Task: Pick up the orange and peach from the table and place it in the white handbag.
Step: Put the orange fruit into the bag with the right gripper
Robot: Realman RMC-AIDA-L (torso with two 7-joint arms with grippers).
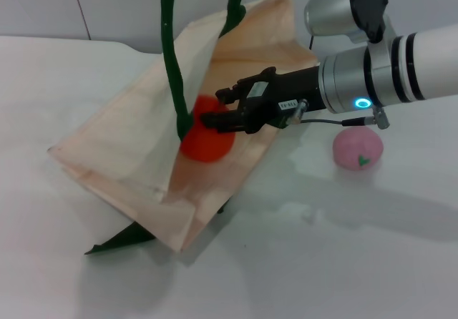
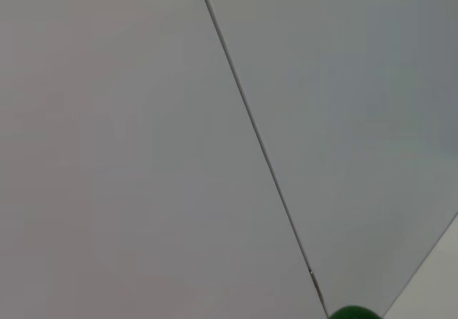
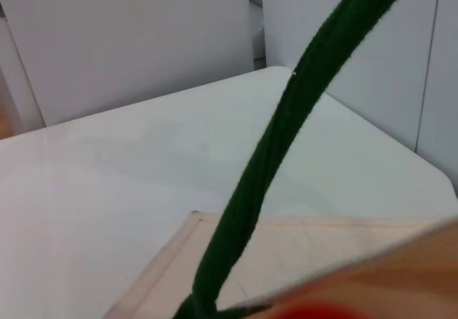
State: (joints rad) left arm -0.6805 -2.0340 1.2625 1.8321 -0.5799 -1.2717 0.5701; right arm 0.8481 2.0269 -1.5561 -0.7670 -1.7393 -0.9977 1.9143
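Orange [image 1: 207,141] sits in the mouth of the bag [image 1: 136,169], just past the near wall, low in the opening. Right gripper [image 1: 215,108] is right on top of it, fingers [image 1: 227,121] opening at the orange's upper side, so it reads as being released. Fruit is right at the fingertips, inside the bag; looks like the release is already under way with the opening of the fingers. Bag lies tilted on the bench [image 1: 358,262], long axis running from near-left to far-right, mouth propped open by the green straps [image 1: 172,54] pulled upward. Left gripper isn't visible in any view; the left wrist camera shows only wall and a bit of green, so probably it's holding the straps up, can't confirm. Right arm comes in nearly level from the right, wrist reaching across the bag's rim. Peach [image 1: 358,149] still on the bench, just under the right forearm, close beside the bag, clearly on the right arm's side.
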